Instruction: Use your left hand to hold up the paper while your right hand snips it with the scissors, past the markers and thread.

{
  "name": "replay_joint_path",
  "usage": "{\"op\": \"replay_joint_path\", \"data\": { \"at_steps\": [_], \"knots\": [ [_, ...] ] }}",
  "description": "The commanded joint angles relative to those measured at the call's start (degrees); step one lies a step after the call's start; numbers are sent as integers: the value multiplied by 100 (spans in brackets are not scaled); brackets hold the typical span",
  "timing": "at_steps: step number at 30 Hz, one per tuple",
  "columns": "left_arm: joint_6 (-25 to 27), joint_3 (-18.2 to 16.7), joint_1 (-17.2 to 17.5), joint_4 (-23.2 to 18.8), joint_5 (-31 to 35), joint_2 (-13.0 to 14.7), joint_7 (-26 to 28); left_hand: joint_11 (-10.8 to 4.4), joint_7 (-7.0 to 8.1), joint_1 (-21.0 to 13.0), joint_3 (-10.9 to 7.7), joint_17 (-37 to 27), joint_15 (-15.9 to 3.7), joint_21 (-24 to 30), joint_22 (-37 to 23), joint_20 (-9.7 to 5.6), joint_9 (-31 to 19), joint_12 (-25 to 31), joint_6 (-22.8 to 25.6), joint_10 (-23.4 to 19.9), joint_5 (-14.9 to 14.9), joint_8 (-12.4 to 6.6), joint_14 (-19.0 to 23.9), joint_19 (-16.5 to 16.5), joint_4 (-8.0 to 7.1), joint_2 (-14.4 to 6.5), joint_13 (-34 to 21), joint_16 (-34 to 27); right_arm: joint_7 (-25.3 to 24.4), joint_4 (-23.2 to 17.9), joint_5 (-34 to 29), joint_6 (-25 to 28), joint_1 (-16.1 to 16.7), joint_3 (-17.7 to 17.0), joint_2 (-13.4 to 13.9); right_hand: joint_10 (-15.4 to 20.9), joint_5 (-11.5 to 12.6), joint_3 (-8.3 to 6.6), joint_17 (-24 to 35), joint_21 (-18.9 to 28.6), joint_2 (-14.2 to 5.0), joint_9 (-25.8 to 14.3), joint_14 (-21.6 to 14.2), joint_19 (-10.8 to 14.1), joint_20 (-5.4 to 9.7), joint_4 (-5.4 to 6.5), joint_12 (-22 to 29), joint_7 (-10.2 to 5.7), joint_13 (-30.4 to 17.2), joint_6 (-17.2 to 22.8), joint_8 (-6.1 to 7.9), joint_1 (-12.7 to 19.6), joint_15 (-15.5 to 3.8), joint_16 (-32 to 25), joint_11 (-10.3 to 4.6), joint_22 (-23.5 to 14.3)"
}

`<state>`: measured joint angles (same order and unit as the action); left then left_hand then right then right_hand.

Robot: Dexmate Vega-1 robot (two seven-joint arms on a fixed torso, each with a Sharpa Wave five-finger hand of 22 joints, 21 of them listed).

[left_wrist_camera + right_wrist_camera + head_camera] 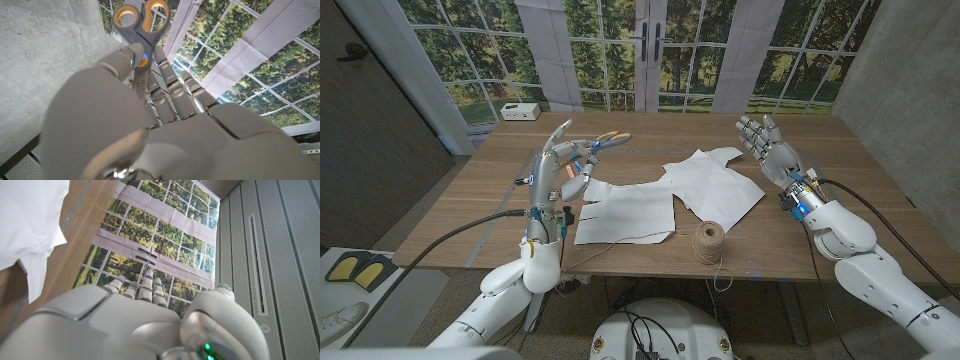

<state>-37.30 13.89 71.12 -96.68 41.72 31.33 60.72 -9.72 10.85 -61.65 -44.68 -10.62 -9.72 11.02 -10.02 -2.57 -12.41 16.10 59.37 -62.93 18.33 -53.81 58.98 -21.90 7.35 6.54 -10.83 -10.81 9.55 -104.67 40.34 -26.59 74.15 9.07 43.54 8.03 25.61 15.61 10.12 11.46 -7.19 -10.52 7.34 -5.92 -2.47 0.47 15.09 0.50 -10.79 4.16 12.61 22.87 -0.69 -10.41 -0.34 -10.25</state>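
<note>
Wooden table [820, 235] carries two white paper sheets, one flat near the front edge [626, 215], one crumpled behind it [715, 180], with a twine spool [709, 241] just beside both.

The scissors' [139, 26] blades are partly visible between the left robot hand's thumb and fingers in its wrist view. In the right wrist view, the paper [30, 225] is cut off at upper left.
</note>
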Motion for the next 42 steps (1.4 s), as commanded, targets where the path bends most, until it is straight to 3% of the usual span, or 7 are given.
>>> {"op": "replay_joint_path", "data": {
  "at_steps": [1, 5, 7, 9, 20, 27, 42],
  "knots": [
    [47, 376, -350, 44, -392, 300, -332, -161, -2, -80, 8, -17, -420, 21, -8, -782, -45, 51, 5, -968, 31, -10, 51, -48, -1, -19, -706, 0, -373, -326, -645, 256, 75, -115, 356, 158, -18, -39, 20, -2, -45, -21, -33, -32, -29, -35, 94, -22, -30, 301, 108, 67, 16, -24, 49, -20],
    [-28, 501, -489, 214, -404, 277, -343, -160, -2, -86, 13, -19, -421, 18, -8, -784, -62, 54, -2, -971, 32, -17, 58, -45, 0, -18, -714, -4, -515, -456, -882, 358, 105, -176, 469, 229, -29, -52, 20, -1, -53, -25, -87, -27, -53, -43, 116, -64, -34, 563, 173, 83, 17, -38, 150, -19],
    [-69, 566, -546, 282, -433, 279, -384, -159, -7, -88, 16, -18, -420, 14, -7, -785, -70, 55, 2, -973, 33, -22, 56, -41, 2, -13, -719, -2, -595, -521, -1007, 407, 130, -213, 518, 481, -39, -84, 24, 71, -70, -28, -382, 195, -177, -70, 207, -63, -39, 722, 182, 135, 84, -115, 195, -23],
    [-115, 634, -604, 383, -391, 228, -305, -159, -8, -90, 17, -24, -420, 13, -7, -785, -75, 56, 10, -973, 34, -28, 63, -39, 1, -14, -722, -8, -680, -598, -1122, 487, 167, -258, 575, 563, -42, -92, 25, 68, -74, -29, -404, 202, -187, -76, 237, -79, -41, 794, 196, 146, 86, -110, 202, -24],
    [-310, 944, -875, 704, -352, 207, -311, -161, -9, -101, 21, -43, -420, 5, -6, -786, -69, 67, 33, -975, 48, -26, 58, -23, -5, -1, -766, -10, -903, -895, -1559, 922, 278, -442, 839, 503, -45, -134, 27, 53, -71, -31, -404, 208, -220, -141, 205, -134, -44, 927, 209, 254, 148, -70, 332, -26],
    [-382, 1035, -989, 761, -172, 249, -227, -160, -65, -106, 14, -20, -414, 0, -2, -794, 3, 67, 26, -952, 73, 29, -15, -11, -9, 16, -797, 25, -970, -1068, -1884, 1169, 301, -485, 999, -88, -43, -191, 31, 14, -75, -42, -271, 157, -291, -222, -47, -166, -42, 1076, 190, 393, 331, -2, 540, -28],
    [-286, 1275, -1172, 754, 177, 390, 9, -158, -53, -131, 7, -17, -414, 6, -4, -797, -2, 67, 39, -920, 112, 34, -34, -28, -16, 15, -843, 18, -926, -1488, -2184, 1822, 255, -613, 1339, -401, 2, -359, 31, -22, -145, -96, -170, 40, -480, -389, -173, -347, -37, 1815, 427, 717, 465, -1, 632, -28]
  ]
}}
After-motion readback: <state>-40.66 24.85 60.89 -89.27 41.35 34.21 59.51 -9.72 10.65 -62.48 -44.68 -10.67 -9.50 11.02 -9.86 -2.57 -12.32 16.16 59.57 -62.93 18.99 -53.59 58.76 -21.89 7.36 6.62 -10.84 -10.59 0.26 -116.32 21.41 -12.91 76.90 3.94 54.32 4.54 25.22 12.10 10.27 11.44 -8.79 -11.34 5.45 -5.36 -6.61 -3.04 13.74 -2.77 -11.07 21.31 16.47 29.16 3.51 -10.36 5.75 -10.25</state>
